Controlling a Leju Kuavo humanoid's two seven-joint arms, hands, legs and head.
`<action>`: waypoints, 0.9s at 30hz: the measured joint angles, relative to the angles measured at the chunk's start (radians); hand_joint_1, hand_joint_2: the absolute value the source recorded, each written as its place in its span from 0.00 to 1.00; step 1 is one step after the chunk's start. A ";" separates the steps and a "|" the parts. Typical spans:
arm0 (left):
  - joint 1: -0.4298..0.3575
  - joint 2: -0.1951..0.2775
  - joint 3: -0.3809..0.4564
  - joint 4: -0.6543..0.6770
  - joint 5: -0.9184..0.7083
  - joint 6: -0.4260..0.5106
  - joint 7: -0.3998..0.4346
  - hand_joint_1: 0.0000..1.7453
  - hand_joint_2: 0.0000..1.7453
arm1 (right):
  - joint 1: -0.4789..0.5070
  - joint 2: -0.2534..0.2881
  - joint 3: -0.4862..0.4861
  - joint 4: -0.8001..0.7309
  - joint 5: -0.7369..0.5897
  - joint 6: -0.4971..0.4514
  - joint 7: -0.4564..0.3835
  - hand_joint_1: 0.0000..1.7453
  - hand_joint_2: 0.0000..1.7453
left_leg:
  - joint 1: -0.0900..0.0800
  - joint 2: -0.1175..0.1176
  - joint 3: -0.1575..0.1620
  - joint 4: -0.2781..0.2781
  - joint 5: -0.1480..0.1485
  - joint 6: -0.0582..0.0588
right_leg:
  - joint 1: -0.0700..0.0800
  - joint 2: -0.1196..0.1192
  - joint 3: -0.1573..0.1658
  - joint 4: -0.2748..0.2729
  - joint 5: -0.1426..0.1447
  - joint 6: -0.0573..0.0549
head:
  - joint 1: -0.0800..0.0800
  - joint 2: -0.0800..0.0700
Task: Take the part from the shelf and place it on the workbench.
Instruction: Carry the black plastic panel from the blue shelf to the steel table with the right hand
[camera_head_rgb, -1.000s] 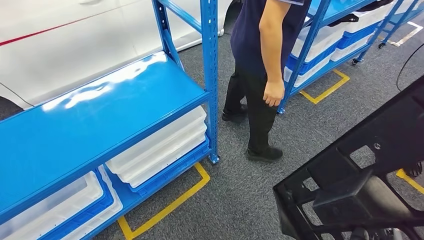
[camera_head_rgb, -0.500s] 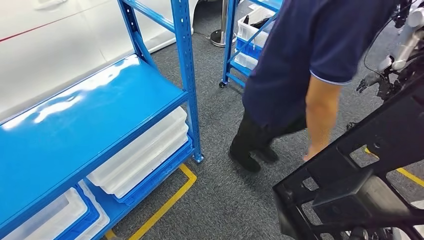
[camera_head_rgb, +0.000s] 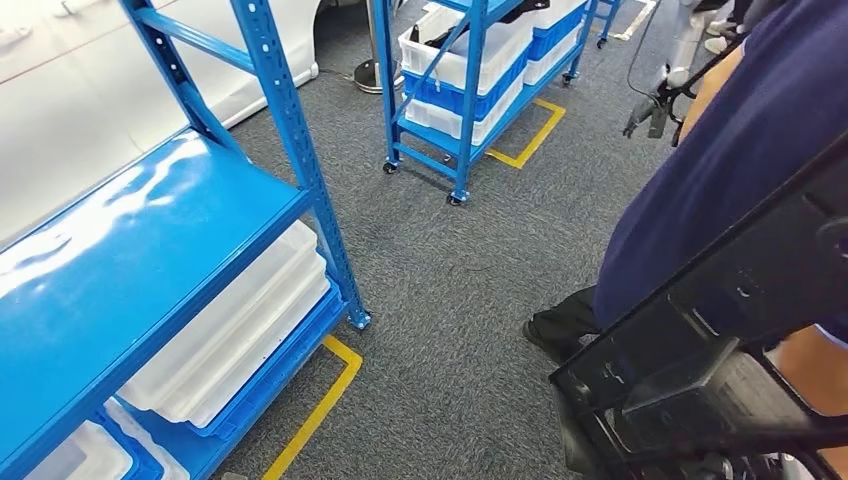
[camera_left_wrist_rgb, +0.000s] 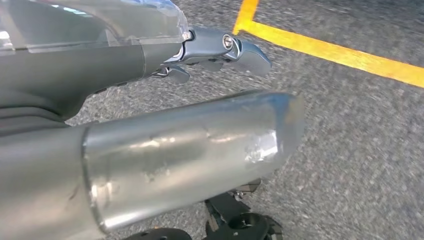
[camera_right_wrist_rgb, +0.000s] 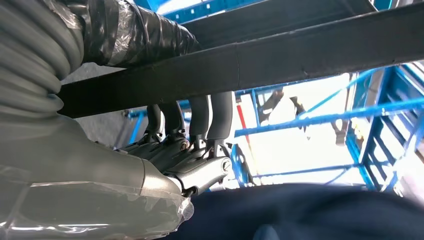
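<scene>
**Black part carried beside a person, away from the shelf**

The right hand (camera_right_wrist_rgb: 185, 150) is hooking its fingers (camera_right_wrist_rgb: 212, 117) over a bar of the black part (camera_head_rgb: 720, 350), which is sitting low and nearest in the head view, off the floor. The left hand (camera_left_wrist_rgb: 150, 65) is hanging above grey carpet (camera_head_rgb: 450, 300), its fingers extended, gripping nothing. Just behind the part, a person (camera_head_rgb: 720, 180) in dark blue is standing. Further left, the blue shelf (camera_head_rgb: 150, 260) is holding white bins (camera_head_rgb: 230, 340). Beyond, a wheeled blue rack (camera_head_rgb: 470, 80) is standing inside yellow floor tape (camera_head_rgb: 530, 140).
</scene>
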 joint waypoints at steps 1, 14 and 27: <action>0.001 0.000 0.003 0.000 -0.002 0.000 -0.001 0.00 0.00 | 0.000 0.000 0.001 0.000 0.003 -0.002 0.000 1.00 1.00 | 0.003 -0.029 -0.018 0.043 -0.029 -0.004 | -0.003 0.010 0.000 -0.004 0.003 -0.005 | 0.000 0.000; 0.015 -0.001 0.045 0.000 -0.018 0.002 -0.011 0.00 0.00 | -0.002 -0.038 0.008 0.025 0.026 -0.033 0.004 1.00 1.00 | 0.010 -0.140 -0.018 -0.020 0.040 0.019 | -0.005 0.142 -0.026 0.015 0.013 0.023 | 0.000 0.000; 0.019 -0.003 0.066 0.000 -0.028 0.000 -0.016 0.00 0.00 | -0.014 -0.070 0.011 0.050 0.017 -0.036 -0.002 1.00 1.00 | -0.005 0.009 -0.004 -0.024 0.029 0.021 | 0.006 -0.044 0.003 0.011 -0.013 0.022 | 0.002 0.000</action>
